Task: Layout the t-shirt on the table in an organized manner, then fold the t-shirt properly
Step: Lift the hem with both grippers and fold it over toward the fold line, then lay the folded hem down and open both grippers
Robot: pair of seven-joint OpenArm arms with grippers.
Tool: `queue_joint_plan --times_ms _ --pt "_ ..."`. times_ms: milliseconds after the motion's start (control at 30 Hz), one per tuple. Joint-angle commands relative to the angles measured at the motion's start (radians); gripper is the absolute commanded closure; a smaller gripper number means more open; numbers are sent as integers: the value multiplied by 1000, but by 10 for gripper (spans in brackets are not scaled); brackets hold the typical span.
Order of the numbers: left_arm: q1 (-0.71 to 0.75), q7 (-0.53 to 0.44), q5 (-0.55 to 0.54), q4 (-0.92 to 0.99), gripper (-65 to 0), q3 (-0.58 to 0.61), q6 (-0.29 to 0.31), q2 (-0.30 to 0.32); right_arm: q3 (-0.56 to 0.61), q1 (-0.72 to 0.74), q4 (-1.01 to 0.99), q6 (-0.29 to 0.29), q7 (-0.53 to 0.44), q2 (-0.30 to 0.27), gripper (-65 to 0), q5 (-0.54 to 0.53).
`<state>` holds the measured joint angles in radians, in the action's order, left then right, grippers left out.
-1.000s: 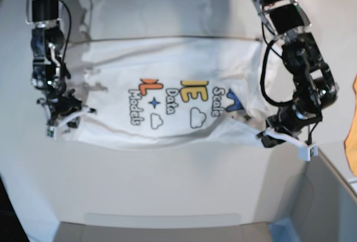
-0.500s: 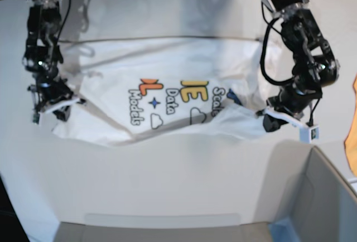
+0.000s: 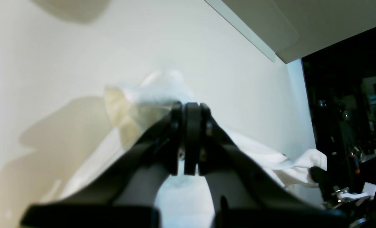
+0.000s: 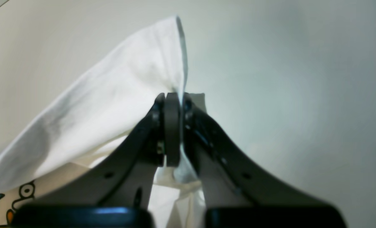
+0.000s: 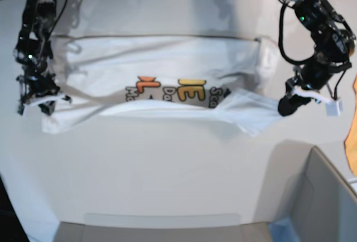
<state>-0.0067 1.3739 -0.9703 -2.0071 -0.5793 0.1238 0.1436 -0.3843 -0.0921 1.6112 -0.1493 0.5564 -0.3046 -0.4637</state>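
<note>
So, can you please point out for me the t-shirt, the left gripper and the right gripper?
t-shirt (image 5: 162, 63): base view, plain white cloth above the print.
left gripper (image 5: 285, 105): base view, jaws shut on the shirt's edge.
right gripper (image 5: 40, 103): base view, jaws shut on the other edge.

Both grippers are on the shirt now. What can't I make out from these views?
- Base view: the t-shirt print's lower lines, covered by the raised near edge.
- Left wrist view: cloth at the left gripper is blurred; which part is pinched is unclear.
- Right wrist view: the right gripper hides the pinched cloth.
</note>
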Motion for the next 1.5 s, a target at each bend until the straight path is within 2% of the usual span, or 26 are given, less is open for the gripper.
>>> queue_joint_plan --times_ms 0,400,667,833,1200,1367,1467 --pt "9 20 -39 -14 0 -9 1 6 -6 2 19 6 -26 -14 0 3" --pt "109 22 -177 -16 0 -8 -2 3 -8 -16 42 7 -26 -14 0 3" --pt "110 22 -187 -19 0 -6 -2 -20 -6 -33 146 7 -26 -11 0 1" --pt "170 22 -284 -19 0 -12 -2 -20 -6 -70 150 7 -32 -11 0 0" --pt "238 22 -296 -21 0 -17 -2 -20 -9 -173 196 7 -34 -11 0 4" --pt "238 22 -298 -21 0 -71 -2 -25 -86 -209 225 7 -34 3 0 0" --pt "236 22 -339 -21 0 -95 -2 -23 -137 -208 245 7 -32 14 0 0"
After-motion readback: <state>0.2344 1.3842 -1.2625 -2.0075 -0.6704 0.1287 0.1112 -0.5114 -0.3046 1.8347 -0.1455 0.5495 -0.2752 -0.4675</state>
